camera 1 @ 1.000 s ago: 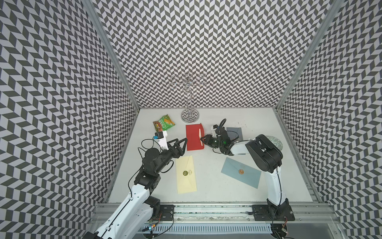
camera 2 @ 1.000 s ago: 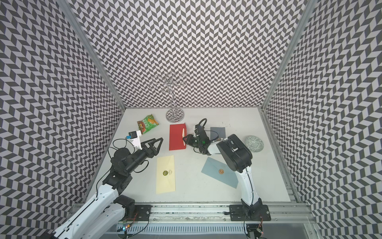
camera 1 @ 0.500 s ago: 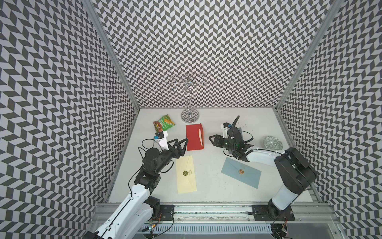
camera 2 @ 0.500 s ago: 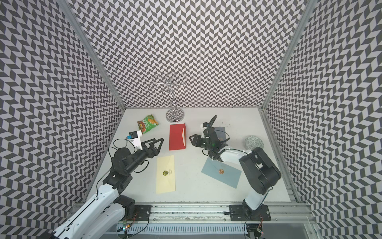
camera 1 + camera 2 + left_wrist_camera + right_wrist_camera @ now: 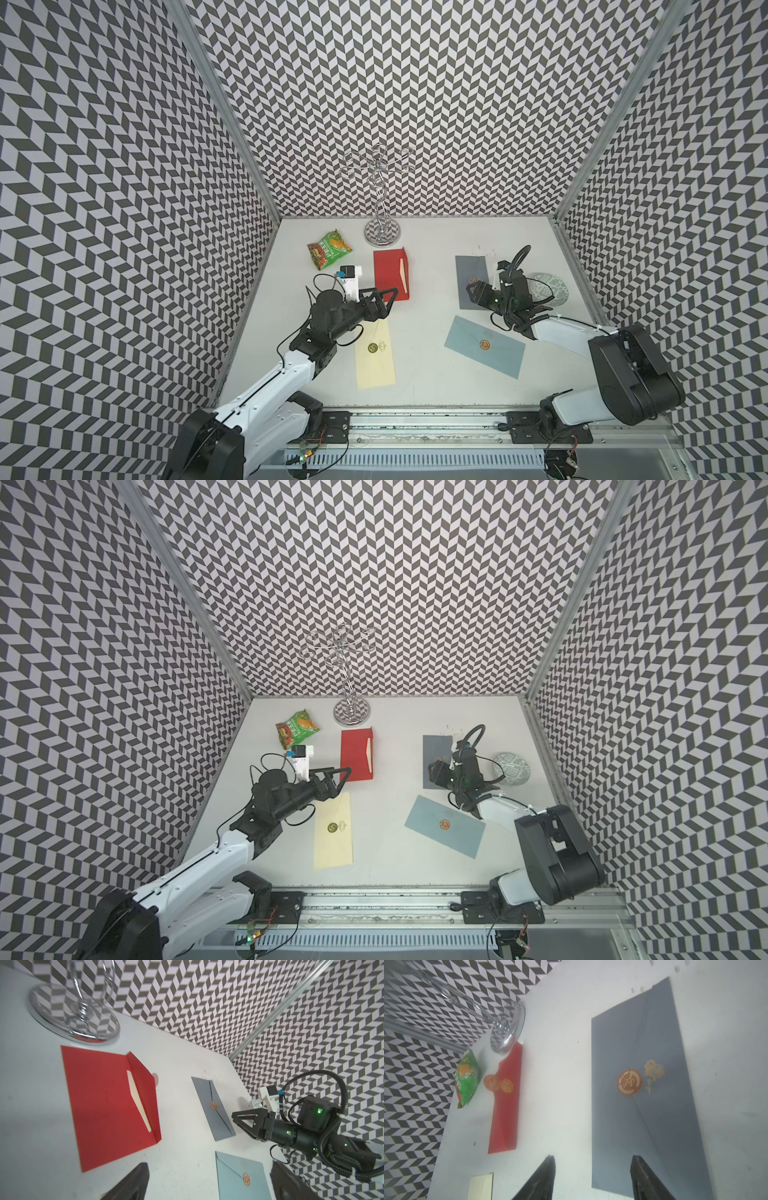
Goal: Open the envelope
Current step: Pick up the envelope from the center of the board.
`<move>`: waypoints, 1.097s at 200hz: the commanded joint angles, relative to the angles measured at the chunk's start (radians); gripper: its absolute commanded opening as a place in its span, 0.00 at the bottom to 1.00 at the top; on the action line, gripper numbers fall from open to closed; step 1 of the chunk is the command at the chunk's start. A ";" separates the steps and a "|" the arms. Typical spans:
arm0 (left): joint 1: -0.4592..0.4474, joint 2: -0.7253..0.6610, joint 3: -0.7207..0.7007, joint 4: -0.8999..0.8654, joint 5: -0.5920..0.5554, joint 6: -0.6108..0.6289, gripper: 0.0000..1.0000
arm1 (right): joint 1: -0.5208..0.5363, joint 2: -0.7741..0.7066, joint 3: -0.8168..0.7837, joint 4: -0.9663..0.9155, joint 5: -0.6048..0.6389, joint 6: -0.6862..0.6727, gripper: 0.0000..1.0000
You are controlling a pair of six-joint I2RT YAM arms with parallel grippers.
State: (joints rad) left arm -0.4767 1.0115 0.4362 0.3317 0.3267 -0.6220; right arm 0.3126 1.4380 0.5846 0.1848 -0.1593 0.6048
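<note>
The red envelope (image 5: pixel 388 274) (image 5: pixel 355 754) lies at the back centre with its flap (image 5: pixel 143 1093) lifted and a cream card (image 5: pixel 137 1099) showing inside. Its round seal (image 5: pixel 491 1082) sticks out past the flap edge. My left gripper (image 5: pixel 390 297) (image 5: pixel 209 1163) is open and empty just in front of the red envelope's near edge. My right gripper (image 5: pixel 473 291) (image 5: pixel 591 1156) hangs open and empty over the near end of a sealed dark grey envelope (image 5: pixel 471 270) (image 5: pixel 643 1084).
A sealed light blue envelope (image 5: pixel 484 347) lies front right and a sealed cream envelope (image 5: pixel 374 353) front centre. A green snack packet (image 5: pixel 329 249) and a chrome stand (image 5: pixel 381 230) sit at the back. A patterned plate (image 5: pixel 548 289) lies by the right wall.
My right gripper left the red envelope's flap, swung right to the dark grey envelope and opened. The left gripper moved a little right and down and opened a little wider.
</note>
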 commanded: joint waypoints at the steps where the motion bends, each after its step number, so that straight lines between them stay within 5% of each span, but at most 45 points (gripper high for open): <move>1: -0.056 0.072 0.069 0.044 0.007 0.029 0.94 | 0.002 -0.066 -0.026 -0.029 -0.027 -0.026 0.59; 84: -0.255 0.402 0.259 0.043 0.070 0.101 0.94 | -0.076 -0.022 -0.005 -0.043 0.007 -0.062 0.61; 145: -0.287 0.662 0.481 0.007 0.085 0.078 0.91 | -0.165 0.196 0.158 -0.078 -0.019 -0.089 0.60; 219: -0.287 0.861 0.680 -0.114 0.062 0.105 0.90 | -0.170 0.285 0.195 -0.081 -0.079 -0.132 0.57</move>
State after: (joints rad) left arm -0.7593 1.8229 1.0416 0.2810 0.3958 -0.5430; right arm 0.1417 1.7042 0.7780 0.0937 -0.2096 0.4896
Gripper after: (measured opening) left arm 0.907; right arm 0.574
